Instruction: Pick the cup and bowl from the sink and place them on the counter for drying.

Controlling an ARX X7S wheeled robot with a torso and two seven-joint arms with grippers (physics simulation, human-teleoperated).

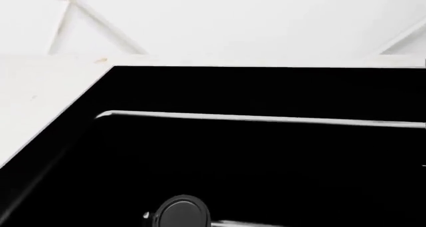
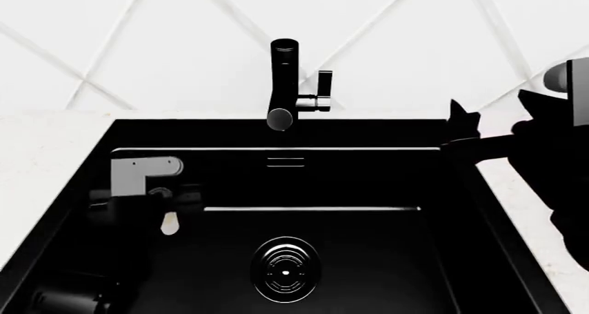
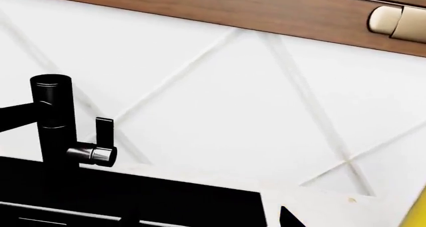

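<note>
Left end effector (image 2: 165,221) sits low inside the sink (image 2: 368,259) at 9 o'clock; right end effector (image 2: 487,121) hovers over the worktop (image 2: 529,210) at 3 o'clock. Cannot tell either's opening. Only the right wrist view shows a wooden cabinet (image 3: 220,10).

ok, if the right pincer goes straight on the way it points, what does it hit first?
Probably the white tiled wall behind the sink, right of the faucet. Nothing shows between it and the right pincer, though depth is unclear.

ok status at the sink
left gripper down in sink, jaws hidden. right gripper open, empty, over sink's right rim. bowl not in view; small cream thing by it, maybe cup.
</note>
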